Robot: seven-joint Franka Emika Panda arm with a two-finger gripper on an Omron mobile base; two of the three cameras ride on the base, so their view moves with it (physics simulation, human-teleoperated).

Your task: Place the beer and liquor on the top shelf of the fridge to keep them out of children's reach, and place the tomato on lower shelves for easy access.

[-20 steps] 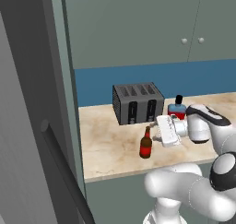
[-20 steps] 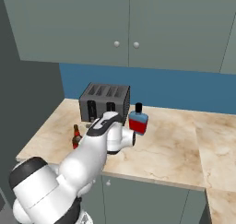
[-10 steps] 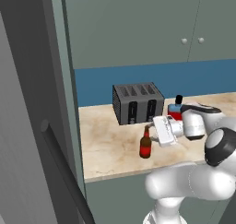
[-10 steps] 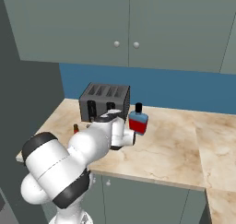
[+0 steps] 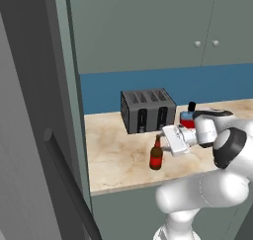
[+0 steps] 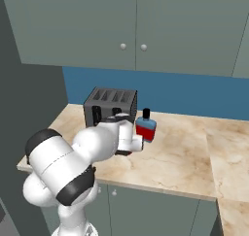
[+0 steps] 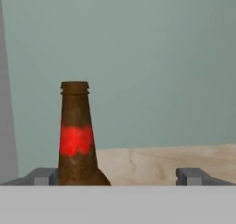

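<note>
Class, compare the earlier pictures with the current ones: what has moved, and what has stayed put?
The arm has folded in and the open gripper has drawn closer to the beer, without gripping it. The beer, liquor and toaster have stayed on the counter.

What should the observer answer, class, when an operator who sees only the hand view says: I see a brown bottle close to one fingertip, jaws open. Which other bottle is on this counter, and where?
Observer: The liquor stands upright next to the toaster, at its right in the left base view.
Operator: Where on the counter is the beer?
Observer: The beer stands upright in front of the toaster, nearer the front edge of the counter.
Operator: And the fridge?
Observer: The fridge, with its dark handle, rises at the counter's left end in the left base view.
</note>
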